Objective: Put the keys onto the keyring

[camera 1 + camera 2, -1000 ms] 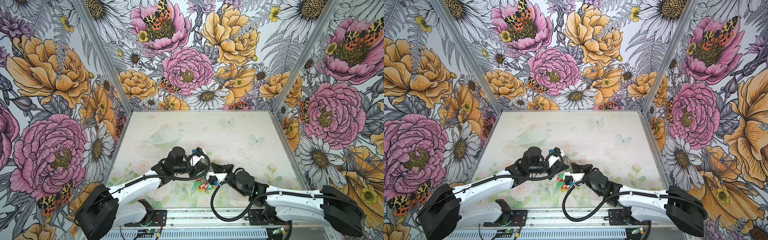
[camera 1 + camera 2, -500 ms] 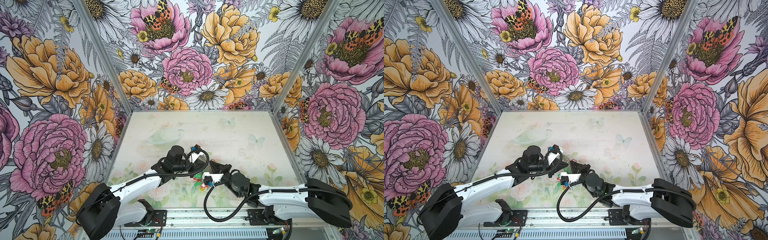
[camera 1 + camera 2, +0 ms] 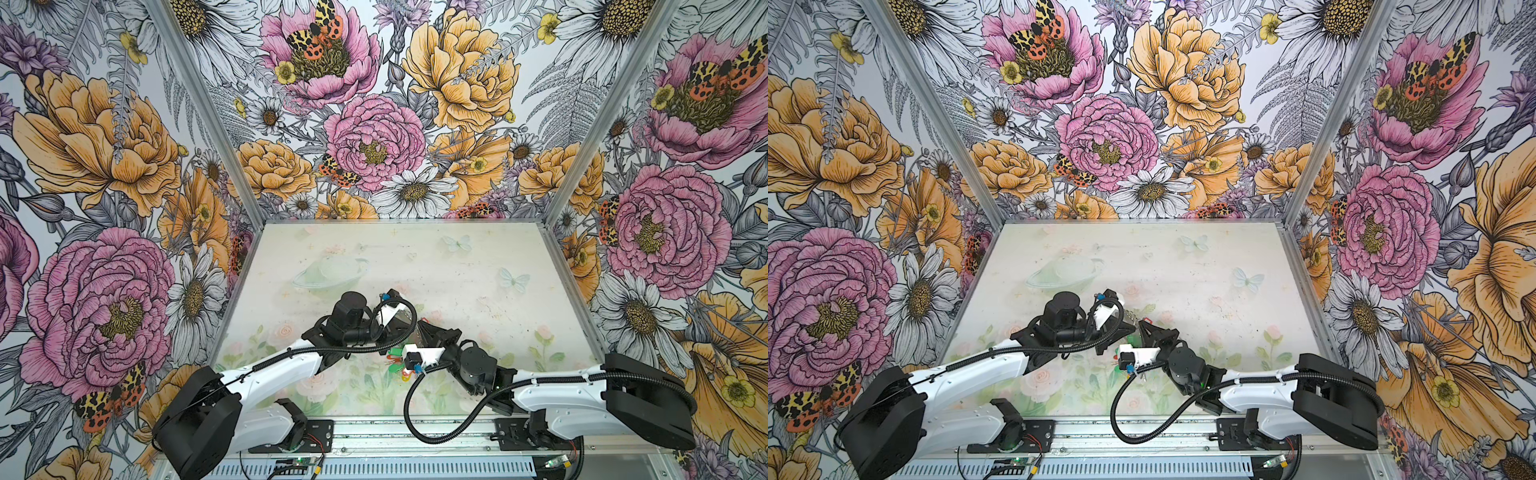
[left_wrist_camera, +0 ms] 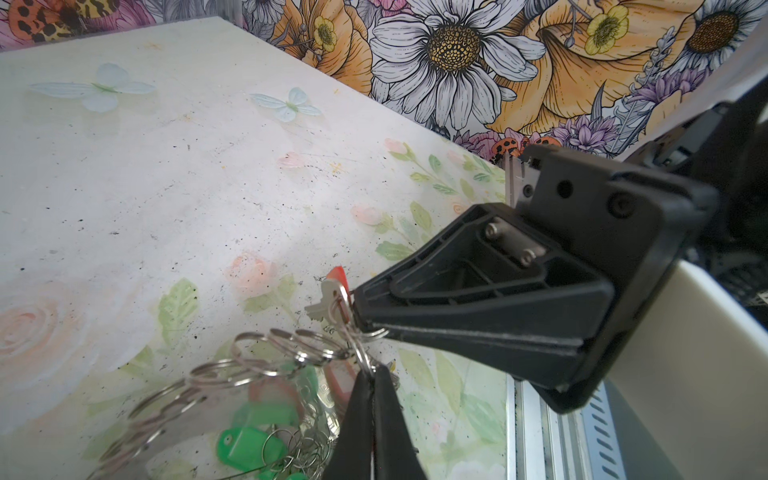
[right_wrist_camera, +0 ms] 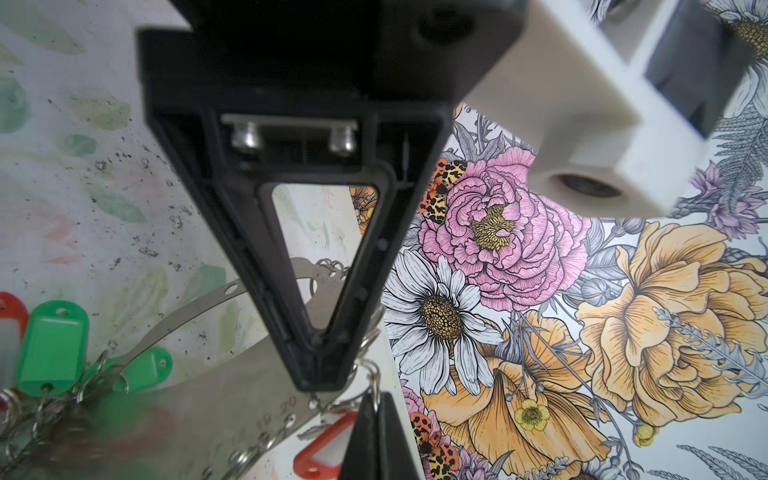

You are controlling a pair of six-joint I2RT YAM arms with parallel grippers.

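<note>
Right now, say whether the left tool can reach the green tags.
Probably not yet: the left tool is shut on a split ring of the keyring, tip to tip with the right tool holding the keys. The green tags lie close by, once it lets go.

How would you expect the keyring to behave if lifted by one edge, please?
The keyring plate looks like flat sheet metal, so probably stiff and fairly heavy for its size. Its loose split rings and green tags would likely dangle, swing and snag.
</note>
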